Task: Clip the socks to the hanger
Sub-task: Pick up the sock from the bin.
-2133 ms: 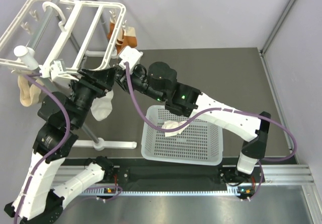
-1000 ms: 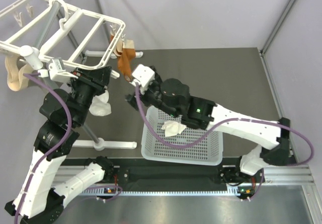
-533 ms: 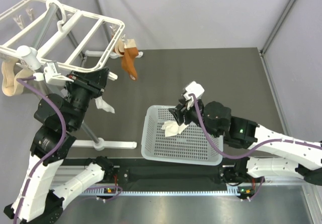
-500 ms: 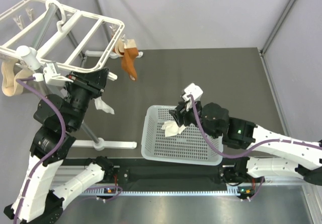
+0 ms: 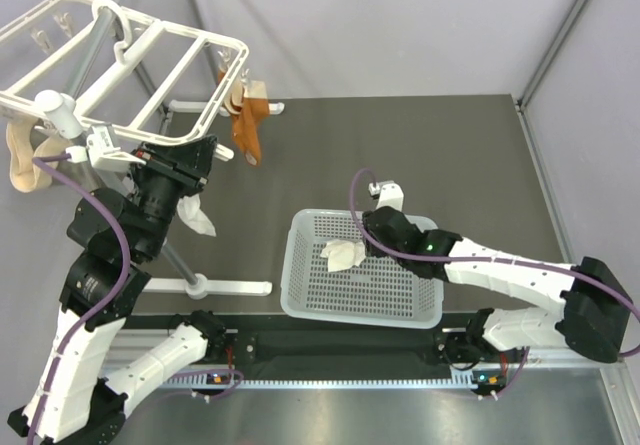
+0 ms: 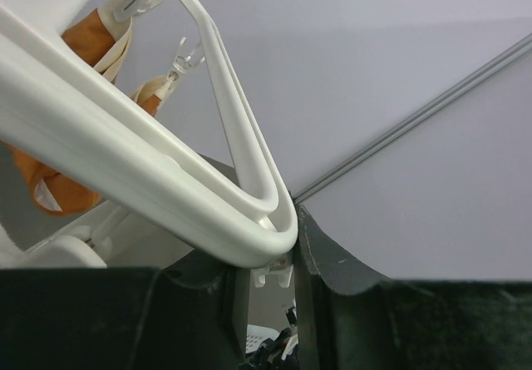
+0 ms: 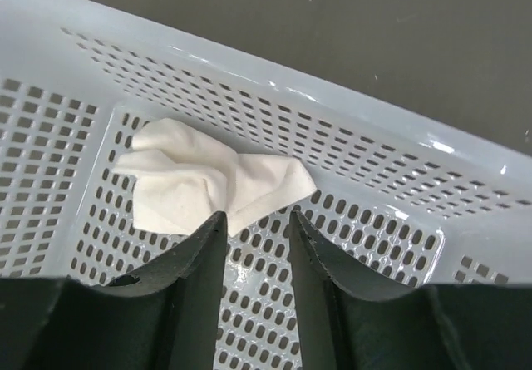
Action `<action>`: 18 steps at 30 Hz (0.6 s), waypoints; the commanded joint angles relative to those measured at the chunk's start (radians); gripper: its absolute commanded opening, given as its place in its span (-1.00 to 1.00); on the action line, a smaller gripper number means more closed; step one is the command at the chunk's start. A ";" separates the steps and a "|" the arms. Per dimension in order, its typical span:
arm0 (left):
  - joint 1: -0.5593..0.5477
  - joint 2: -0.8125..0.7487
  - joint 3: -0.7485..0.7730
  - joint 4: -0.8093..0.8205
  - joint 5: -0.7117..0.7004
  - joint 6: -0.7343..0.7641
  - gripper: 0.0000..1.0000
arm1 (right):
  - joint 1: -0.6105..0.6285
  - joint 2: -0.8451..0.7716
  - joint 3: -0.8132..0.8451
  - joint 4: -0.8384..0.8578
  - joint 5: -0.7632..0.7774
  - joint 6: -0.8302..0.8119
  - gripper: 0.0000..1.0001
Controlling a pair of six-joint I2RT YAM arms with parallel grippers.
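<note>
The white hanger [image 5: 232, 75] tilts on its pole at the upper left. My left gripper [image 5: 203, 153] is shut on a small clip [image 6: 272, 274] under the hanger's [image 6: 125, 154] rounded corner. One white sock [image 5: 196, 217] hangs just below that gripper, its top hidden. Another white sock [image 5: 343, 255] lies crumpled in the basket. My right gripper [image 5: 363, 249] reaches down into the basket, and in its wrist view the right gripper [image 7: 255, 214] stands open with a narrow gap. The near corner of that sock [image 7: 208, 183] lies at the fingertips.
The white perforated basket [image 5: 360, 315] sits at the table's near middle, its far wall [image 7: 332, 129] just beyond the sock. Orange-brown socks [image 5: 250, 125] hang from the hanger's right edge and a beige sock [image 5: 22, 160] from its left. The stand's base [image 5: 230, 287] lies left of the basket.
My right arm has dropped from beside the hanger into the basket, and its jaws have widened. The orange-brown socks have swung. The left gripper has closed.
</note>
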 commanded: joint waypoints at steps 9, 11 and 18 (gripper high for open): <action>-0.001 -0.002 -0.010 0.000 0.008 0.015 -1.00 | -0.029 0.025 -0.107 0.167 0.012 0.278 -0.33; 0.000 -0.003 -0.011 -0.003 0.007 0.015 -1.00 | -0.029 0.048 -0.129 0.188 0.001 0.301 -0.29; -0.001 -0.003 -0.022 0.000 0.005 0.013 -1.00 | -0.029 0.098 -0.186 0.334 0.007 0.315 -0.29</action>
